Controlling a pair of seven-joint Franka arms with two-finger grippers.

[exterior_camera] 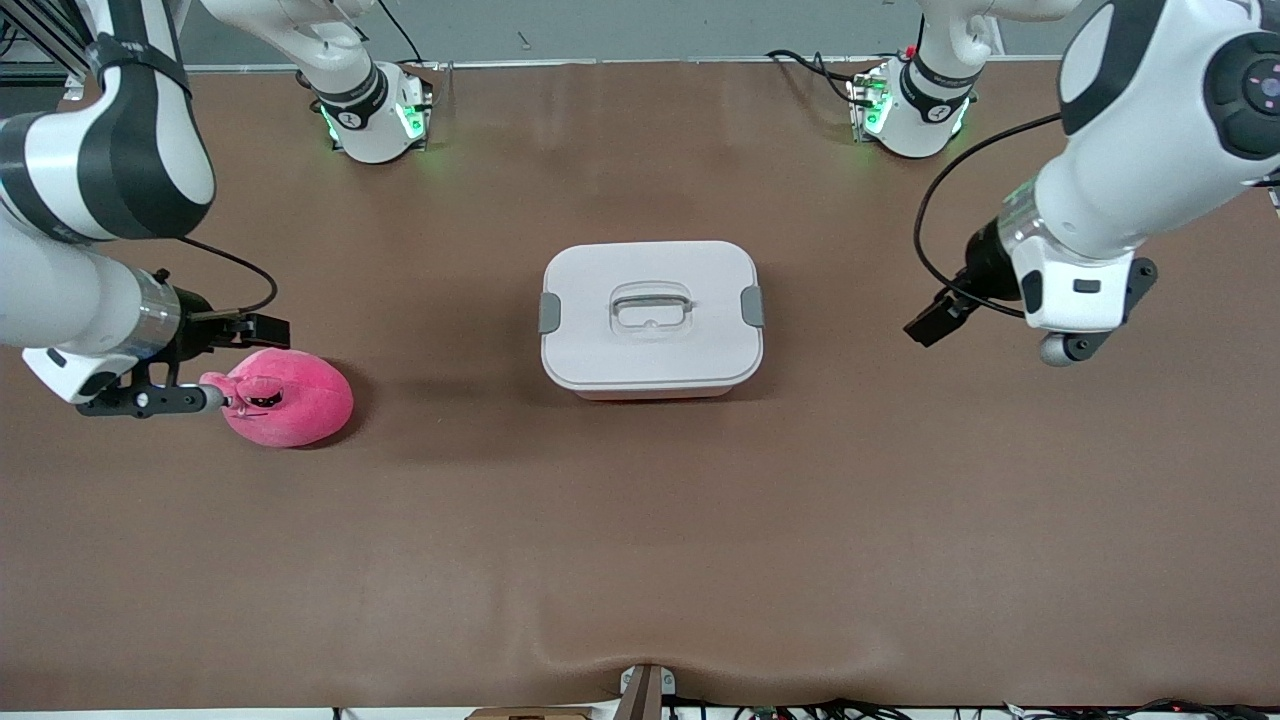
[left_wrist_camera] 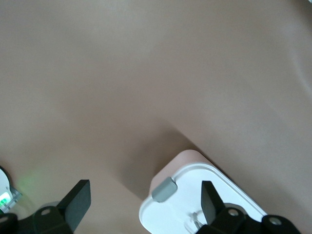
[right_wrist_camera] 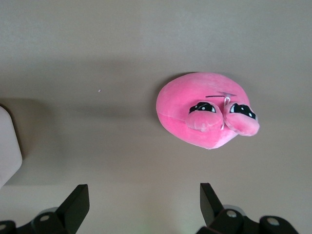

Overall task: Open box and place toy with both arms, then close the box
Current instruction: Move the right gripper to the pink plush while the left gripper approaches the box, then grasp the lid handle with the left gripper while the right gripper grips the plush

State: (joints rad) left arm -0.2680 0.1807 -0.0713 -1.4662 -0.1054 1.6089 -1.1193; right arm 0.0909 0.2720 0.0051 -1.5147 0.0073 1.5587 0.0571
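The box (exterior_camera: 650, 315) stands shut in the middle of the brown table, its white lid on and a grey latch (exterior_camera: 549, 312) at each end. The pink plush toy (exterior_camera: 295, 400) lies toward the right arm's end, slightly nearer the front camera than the box. My right gripper (exterior_camera: 255, 330) hovers open beside the toy; in the right wrist view the toy (right_wrist_camera: 204, 114) lies ahead of the empty right gripper (right_wrist_camera: 144, 185). My left gripper (exterior_camera: 935, 318) hangs open toward the left arm's end, apart from the box. The left wrist view shows the left gripper (left_wrist_camera: 145, 183) empty, with a box corner (left_wrist_camera: 185, 209) and a latch (left_wrist_camera: 163, 189).
Two green-lit arm bases (exterior_camera: 375, 115) (exterior_camera: 905, 110) stand along the table's edge farthest from the front camera. A black cable (exterior_camera: 925, 215) loops off the left arm's wrist. A small bracket (exterior_camera: 645, 690) sits at the table's front edge.
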